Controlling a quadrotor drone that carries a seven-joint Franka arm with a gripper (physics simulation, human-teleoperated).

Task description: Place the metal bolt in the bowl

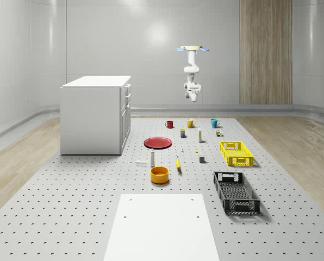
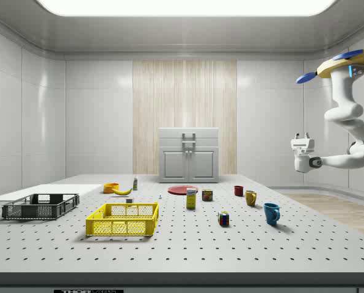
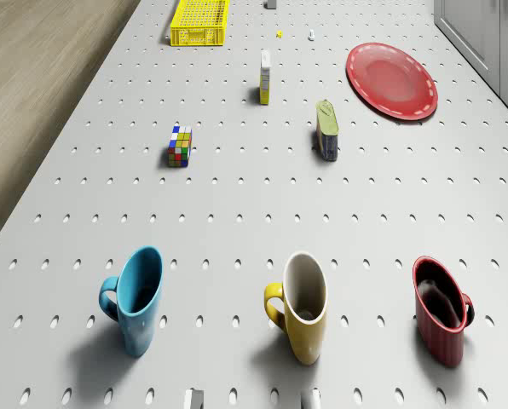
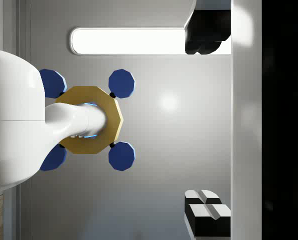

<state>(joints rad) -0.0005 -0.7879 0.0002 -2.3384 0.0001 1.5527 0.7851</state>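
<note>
- Drone (image 1: 193,49) hovers high over the table's (image 1: 69,212) far end, by the mugs (image 1: 190,123).
- Gripper (image 4: 209,125) released, holding nothing, well above the table.
- Small pale piece, probably the metal bolt (image 1: 140,161), lies near the bowl (image 1: 159,174).

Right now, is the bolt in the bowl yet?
Not yet. Nothing looks done: the round orange bowl holds no bolt that I can see. The drone hovers high beyond the mugs at the table's far end, its end effector carrying nothing. Finding, grasping and dropping the bolt remain.
</note>
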